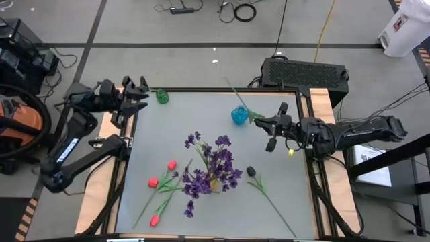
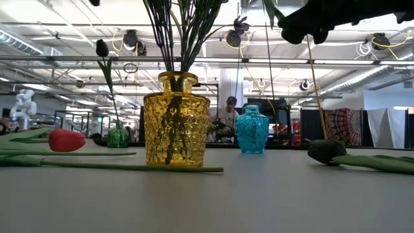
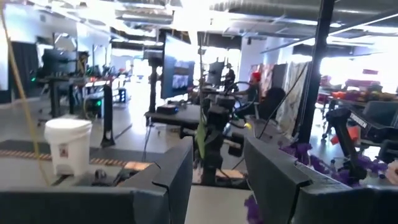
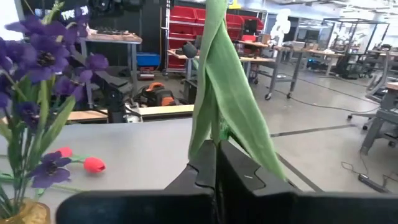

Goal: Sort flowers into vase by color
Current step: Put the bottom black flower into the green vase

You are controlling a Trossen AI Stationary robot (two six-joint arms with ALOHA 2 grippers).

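The right gripper (image 4: 216,163), pinched tight on a thin green-leaved flower stem (image 4: 227,93) right of frame centre, risked missing the small turquoise glass vase (image 1: 240,115).

A grey table (image 1: 282,181) carries a yellow vase (image 2: 176,120) of purple sprays (image 1: 213,161) at its centre. Left of it lie red tulips (image 1: 161,181); right, a black-headed bloom (image 1: 251,171); behind it, a blue vase (image 1: 239,115) and green vase (image 1: 162,96).

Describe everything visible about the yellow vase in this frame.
The yellow vase looks like clear amber glass with a bumpy, diamond-textured body and a short narrow neck. It stands upright near the table's middle, holding dark green stems of the purple flowers, visible through the glass. A loose green stem lies at its foot. No gripper touches it.
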